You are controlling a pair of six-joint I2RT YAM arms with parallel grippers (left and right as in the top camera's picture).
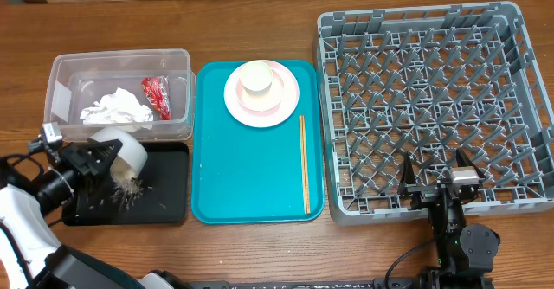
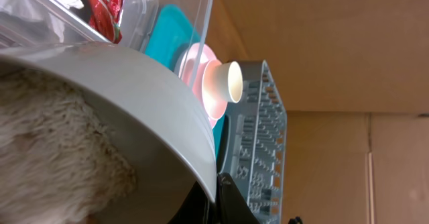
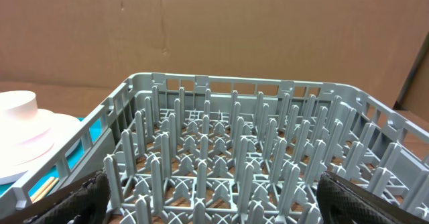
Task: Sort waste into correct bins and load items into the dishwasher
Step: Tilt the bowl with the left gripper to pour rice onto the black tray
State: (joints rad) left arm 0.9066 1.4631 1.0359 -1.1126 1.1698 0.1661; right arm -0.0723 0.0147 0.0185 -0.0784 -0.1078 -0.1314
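At lower left, the bowl [image 1: 130, 150] is clamped by the left end effector [image 1: 106, 157] over the black tray [image 1: 171, 181], and rice [image 1: 132, 185] could be spilled outside if tipped too fast.

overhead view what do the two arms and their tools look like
The left arm is white and black, the right arm black, both with black cables. The left tool follows a white link and has a small pale camera box; the right tool has two dark pointed fingers and a silver block.

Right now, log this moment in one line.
left gripper: holds bowl tipped over black tray | right gripper: open by rack | tub: wrapper, tissue
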